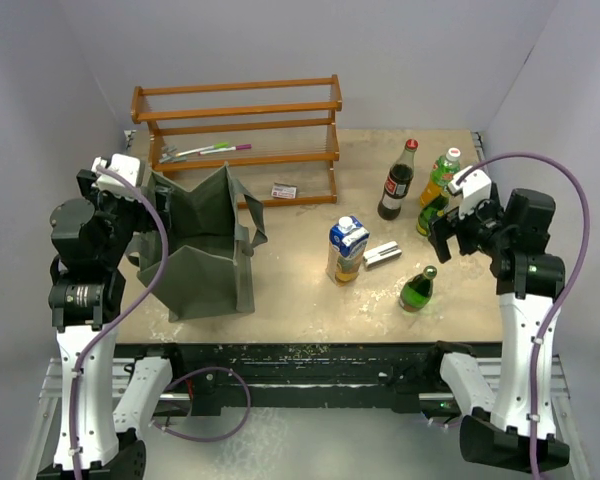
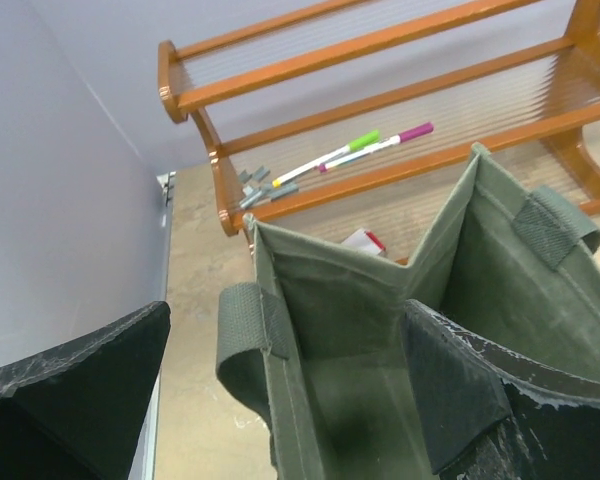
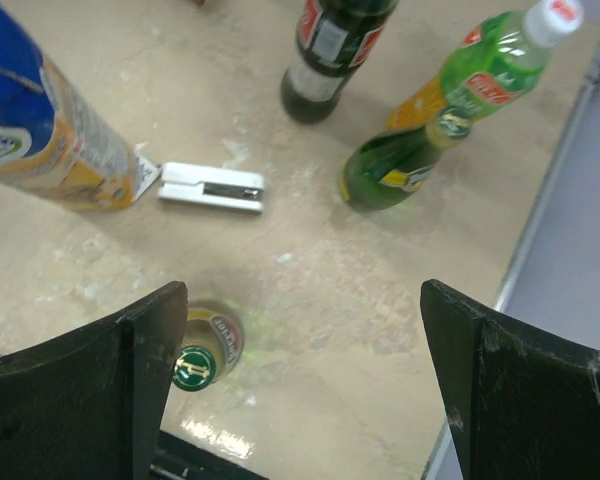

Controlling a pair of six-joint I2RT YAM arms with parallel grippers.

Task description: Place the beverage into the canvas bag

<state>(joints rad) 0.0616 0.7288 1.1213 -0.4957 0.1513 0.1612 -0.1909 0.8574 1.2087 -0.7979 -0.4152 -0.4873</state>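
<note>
The grey-green canvas bag stands open at the left of the table. My left gripper is open at its left rim. In the left wrist view one finger is outside the bag and the other inside, with a strap handle between them. My right gripper is open and empty above the table. In the right wrist view a small green bottle stands by its left finger; it also shows in the top view. A blue-yellow carton stands mid-table.
A dark cola bottle, a green-orange bottle with a white cap and a dark green bottle stand at the back right. A small white object lies beside the carton. A wooden rack with pens stands behind the bag.
</note>
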